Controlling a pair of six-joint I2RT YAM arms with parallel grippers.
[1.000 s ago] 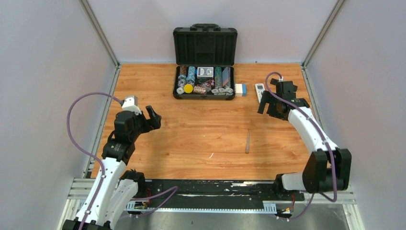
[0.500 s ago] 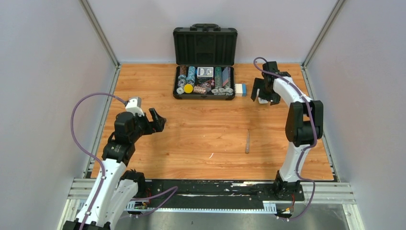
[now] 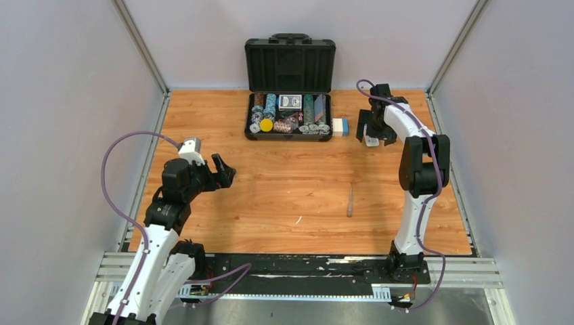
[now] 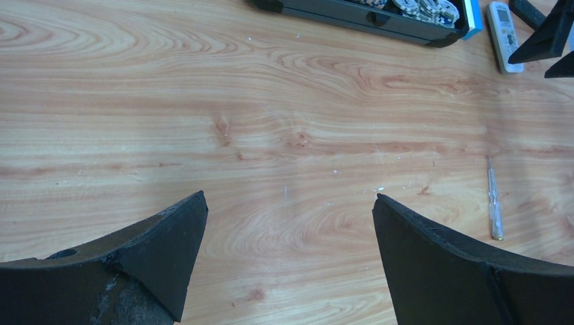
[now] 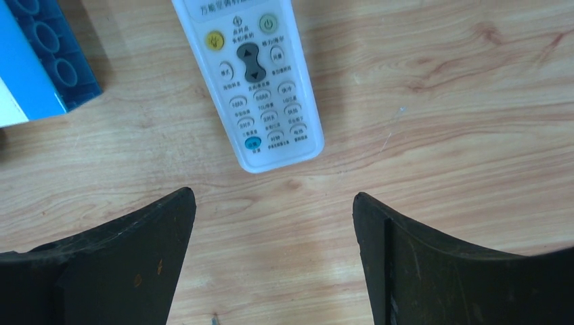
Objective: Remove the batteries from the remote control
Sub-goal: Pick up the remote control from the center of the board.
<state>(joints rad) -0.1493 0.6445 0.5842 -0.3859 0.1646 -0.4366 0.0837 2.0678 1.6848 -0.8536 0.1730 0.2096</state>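
The white remote control [image 5: 250, 81] lies buttons-up on the wooden table at the far right, also in the top view [image 3: 371, 141] and the left wrist view [image 4: 502, 34]. The batteries are hidden; no battery shows in any view. My right gripper [image 5: 271, 200] hovers open just short of the remote's near end, with only bare wood between its fingers; from above the right gripper [image 3: 373, 131] covers most of the remote. My left gripper [image 3: 225, 172] hangs open over the left half of the table, far from the remote, and holds nothing [image 4: 290, 200].
An open black case [image 3: 290, 134] of poker chips and cards stands at the back middle. A blue and white box [image 3: 340, 126] sits between the case and the remote, close on the remote's left [image 5: 34, 68]. A slim pen-like tool [image 3: 350, 201] lies mid-table.
The right arm has swung from the right side toward the far edge and now stands over the remote. The left gripper has shifted slightly right.
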